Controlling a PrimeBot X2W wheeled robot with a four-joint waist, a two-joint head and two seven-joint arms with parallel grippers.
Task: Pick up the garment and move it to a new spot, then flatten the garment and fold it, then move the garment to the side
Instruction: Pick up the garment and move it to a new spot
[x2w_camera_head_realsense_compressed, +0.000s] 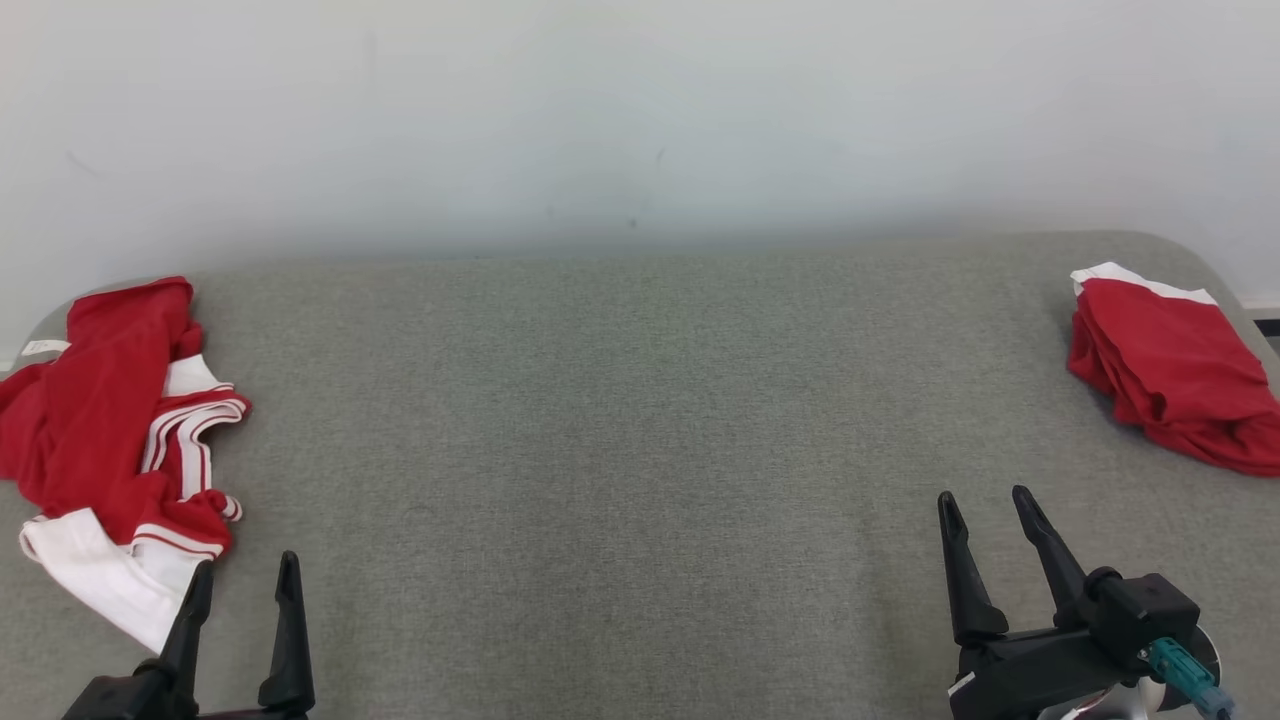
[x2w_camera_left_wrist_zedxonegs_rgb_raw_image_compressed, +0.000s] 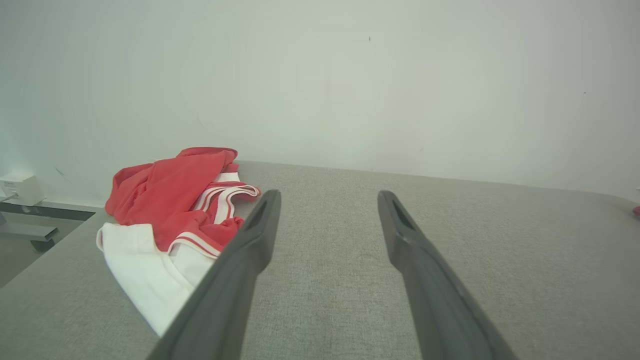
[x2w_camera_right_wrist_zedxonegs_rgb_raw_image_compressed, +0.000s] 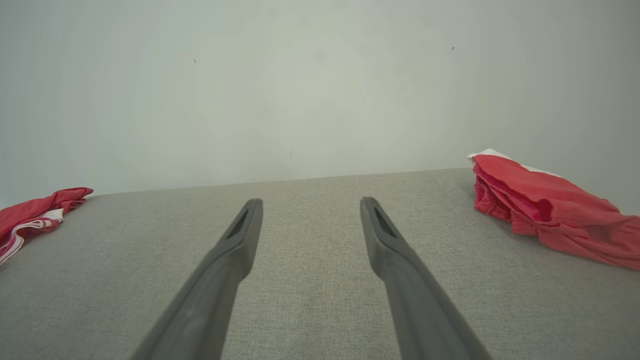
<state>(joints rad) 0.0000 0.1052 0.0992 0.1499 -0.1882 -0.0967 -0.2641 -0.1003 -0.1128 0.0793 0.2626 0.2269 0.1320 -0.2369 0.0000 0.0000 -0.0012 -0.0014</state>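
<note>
A crumpled red and white garment (x2w_camera_head_realsense_compressed: 110, 440) lies at the table's left edge; the left wrist view has it (x2w_camera_left_wrist_zedxonegs_rgb_raw_image_compressed: 170, 210) at the left, the right wrist view at its far left (x2w_camera_right_wrist_zedxonegs_rgb_raw_image_compressed: 35, 212). A folded red garment (x2w_camera_head_realsense_compressed: 1170, 380) rests at the far right edge, at the right (x2w_camera_right_wrist_zedxonegs_rgb_raw_image_compressed: 545, 210) in the right wrist view. My left gripper (x2w_camera_head_realsense_compressed: 245, 575) stands open just right of the crumpled garment's white hem, nothing between its fingers (x2w_camera_left_wrist_zedxonegs_rgb_raw_image_compressed: 327, 200). My right gripper (x2w_camera_head_realsense_compressed: 985, 505) is open and empty at the lower right, over bare cloth (x2w_camera_right_wrist_zedxonegs_rgb_raw_image_compressed: 310, 205).
The grey fabric-covered table (x2w_camera_head_realsense_compressed: 640, 430) stretches between the two garments, backed by a pale wall (x2w_camera_head_realsense_compressed: 640, 120). Past the table's left edge, the left wrist view has a floor with a small white box (x2w_camera_left_wrist_zedxonegs_rgb_raw_image_compressed: 20, 187) and a low ledge.
</note>
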